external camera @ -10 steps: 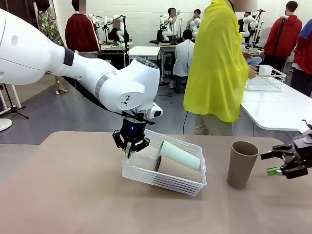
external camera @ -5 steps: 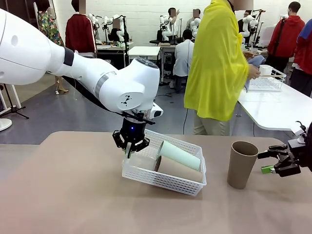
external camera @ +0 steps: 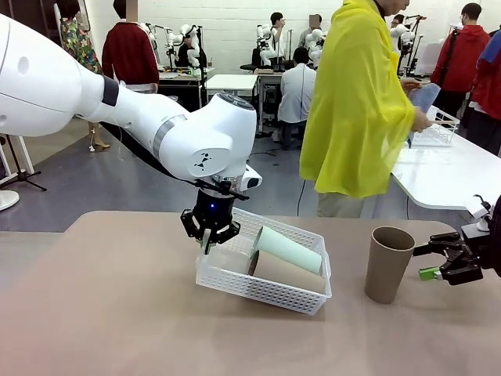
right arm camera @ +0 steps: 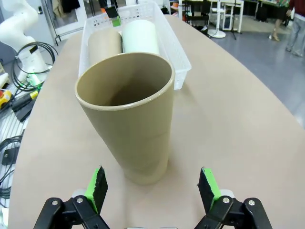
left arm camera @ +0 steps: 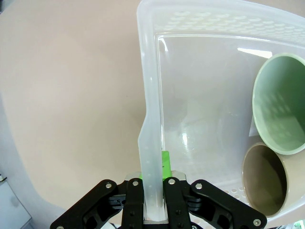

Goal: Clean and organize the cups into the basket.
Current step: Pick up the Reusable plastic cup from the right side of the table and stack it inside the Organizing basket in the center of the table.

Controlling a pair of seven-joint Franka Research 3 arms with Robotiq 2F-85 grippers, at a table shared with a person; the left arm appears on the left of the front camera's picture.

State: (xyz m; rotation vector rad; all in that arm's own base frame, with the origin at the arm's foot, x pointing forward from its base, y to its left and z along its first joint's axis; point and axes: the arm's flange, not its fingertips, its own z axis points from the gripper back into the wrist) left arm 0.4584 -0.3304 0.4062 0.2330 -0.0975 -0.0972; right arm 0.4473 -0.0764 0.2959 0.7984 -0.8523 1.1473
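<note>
The white lattice basket point(external camera: 266, 291) sits mid-table, its left end tilted up. My left gripper point(external camera: 208, 239) is shut on the basket's left rim point(left arm camera: 151, 157). Inside lie a mint green cup point(external camera: 288, 249) and a brown cup point(external camera: 286, 272) on their sides, also seen as the green cup point(left arm camera: 279, 102) and the brown cup point(left arm camera: 264, 179) from their open ends. Another brown cup point(external camera: 388, 264) stands upright on the table to the right. My right gripper point(external camera: 432, 262) is open just right of it, and the cup point(right arm camera: 128, 117) stands between and ahead of the green pads point(right arm camera: 96, 185).
A person in a yellow poncho point(external camera: 356, 102) stands beyond the far table edge, turned toward a white side table point(external camera: 446, 168) holding a wire basket point(external camera: 437, 129). Bare tabletop point(external camera: 102, 305) stretches left and in front of the basket.
My right gripper has moved left toward the upright brown cup. The left gripper and basket stay put. The person in yellow has turned and shifted right.
</note>
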